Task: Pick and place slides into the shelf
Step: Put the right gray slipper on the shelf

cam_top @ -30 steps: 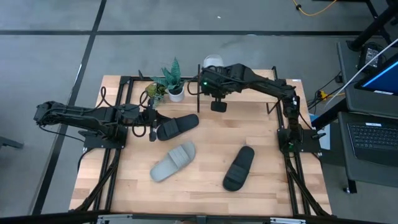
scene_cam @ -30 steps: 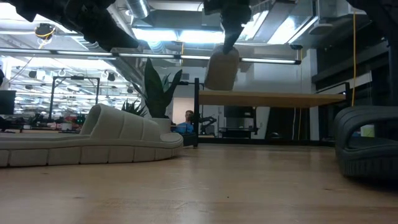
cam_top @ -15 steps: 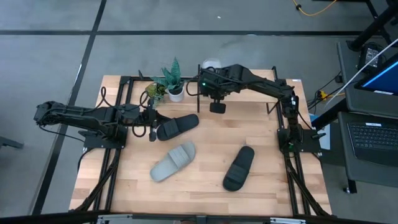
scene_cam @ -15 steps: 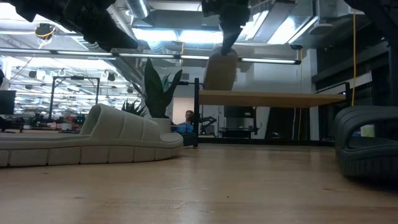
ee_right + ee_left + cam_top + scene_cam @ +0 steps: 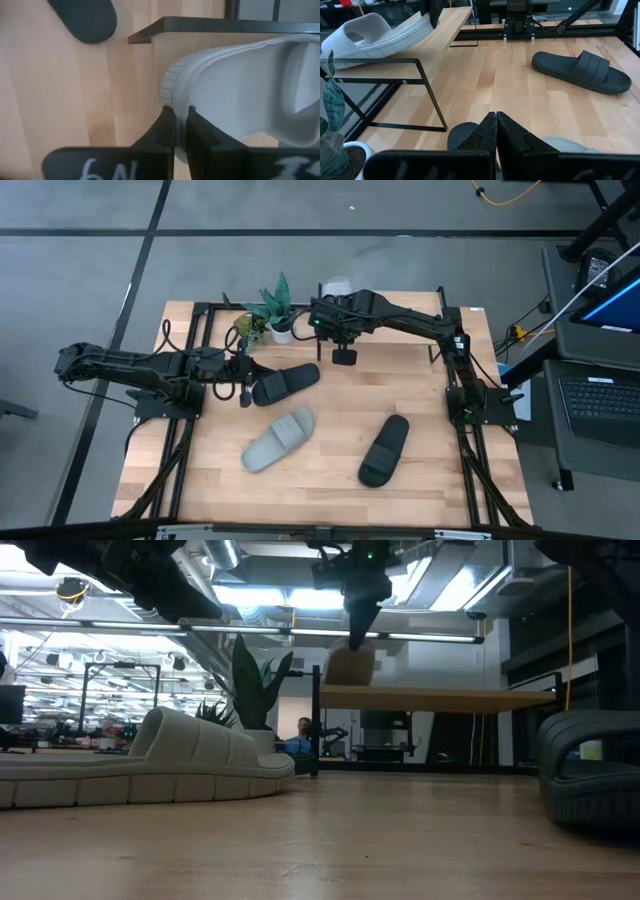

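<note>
Change since a second ago: the right arm has swung further toward the left end of the shelf (image 5: 390, 308), carrying its pale slide with it; in the low view the slide has sunk and now sits at the level of the shelf's top board. Everything else is unmoved.

Item 1. Right tool (image 5: 180, 131): fingers pinched on the rim of a grey-white slide (image 5: 250, 95). In the left wrist view this slide (image 5: 370, 35) lies on the light wooden board of the shelf (image 5: 445, 30), at its end, part of it jutting past the board's edge.

Item 2. Left tool (image 5: 496, 131): clenched, fingers pressed together, holding nothing. It hangs high above the nearest black slide (image 5: 285, 383) at the bench's left-centre (the slide's rounded end shows right behind the fingertips in the left wrist view).

Item 3. Second grey-white slide (image 5: 278, 441): flat on the bench (image 5: 320, 470), near the middle, angled, well apart from both tools.

Item 4. Second black slide (image 5: 384, 450): flat on the bench to the right of item 3, also angled, untouched.

Item 5. Potted plant (image 5: 277, 308): stands at the bench's far edge, just beside the shelf's left end.
</note>
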{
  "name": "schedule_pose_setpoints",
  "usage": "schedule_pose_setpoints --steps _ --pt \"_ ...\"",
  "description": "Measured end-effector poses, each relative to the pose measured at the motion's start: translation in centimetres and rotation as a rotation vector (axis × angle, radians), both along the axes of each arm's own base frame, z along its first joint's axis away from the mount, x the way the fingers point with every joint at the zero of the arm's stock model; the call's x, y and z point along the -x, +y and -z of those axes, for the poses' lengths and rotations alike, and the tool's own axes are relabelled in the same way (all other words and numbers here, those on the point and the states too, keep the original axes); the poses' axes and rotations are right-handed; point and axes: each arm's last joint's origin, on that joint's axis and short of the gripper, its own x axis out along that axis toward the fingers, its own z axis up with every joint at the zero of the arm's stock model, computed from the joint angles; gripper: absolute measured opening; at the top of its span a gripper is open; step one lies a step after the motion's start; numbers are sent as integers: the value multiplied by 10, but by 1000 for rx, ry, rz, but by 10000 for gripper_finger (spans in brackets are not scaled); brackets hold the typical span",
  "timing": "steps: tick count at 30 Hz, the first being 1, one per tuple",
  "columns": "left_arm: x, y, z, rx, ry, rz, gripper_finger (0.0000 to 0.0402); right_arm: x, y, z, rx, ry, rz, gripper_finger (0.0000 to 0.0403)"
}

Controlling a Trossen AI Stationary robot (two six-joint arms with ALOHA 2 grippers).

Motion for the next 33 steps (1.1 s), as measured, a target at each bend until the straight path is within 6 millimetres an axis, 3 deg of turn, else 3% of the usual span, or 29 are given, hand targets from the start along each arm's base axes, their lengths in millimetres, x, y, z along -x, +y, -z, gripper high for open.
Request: schedule_pose_setpoints --steps 18,29,33 --pt "0 0 0 1 -1 1 0 1 -13 1 48 4 16 21" --pt "0 0 0 1 -1 1 0 1 -14 1 -18 -15 2 21" --pt "0 0 0 1 -1 0 0 -6 -16 12 -38 6 -16 21"
